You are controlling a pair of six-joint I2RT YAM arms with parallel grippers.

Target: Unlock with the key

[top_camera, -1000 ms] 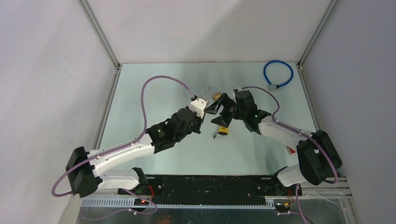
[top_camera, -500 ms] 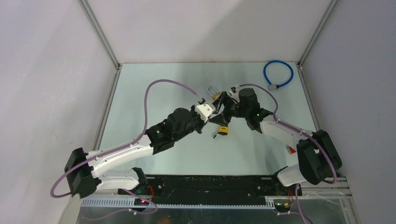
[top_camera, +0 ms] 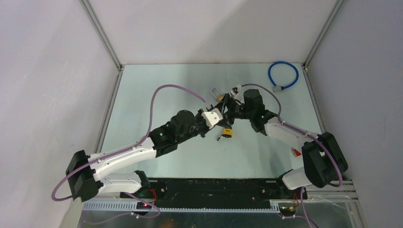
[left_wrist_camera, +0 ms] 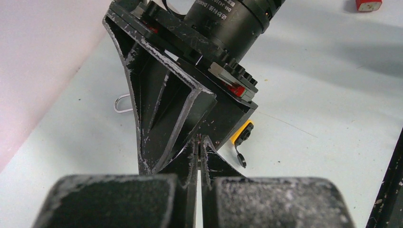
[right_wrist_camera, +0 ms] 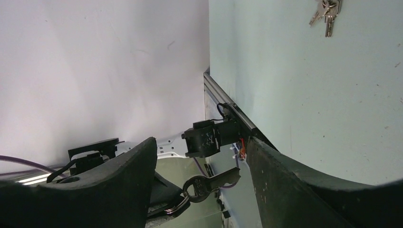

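Observation:
A brass padlock (top_camera: 219,96) with a silver shackle lies on the table's far middle; its shackle shows in the left wrist view (left_wrist_camera: 121,103). My left gripper (top_camera: 220,115) is shut (left_wrist_camera: 198,142) and pinches a thin metal piece at its tips. In the right wrist view a dark key (right_wrist_camera: 212,183) on a ring juts out from those shut left fingers. My right gripper (top_camera: 227,106) is open (right_wrist_camera: 200,142), its two fingers standing either side of the key without touching it. The right gripper's body fills the left wrist view.
A yellow lock-like piece (top_camera: 228,132) with a black cap lies just in front of the grippers (left_wrist_camera: 243,133). A second bunch of keys (right_wrist_camera: 325,12) lies on the table. A blue cable loop (top_camera: 283,75) is at the back right, a small red item (top_camera: 297,153) near the right arm.
My left gripper has moved right and a little forward, closing on the right gripper. The right gripper has shifted slightly back toward the padlock and now straddles the key.

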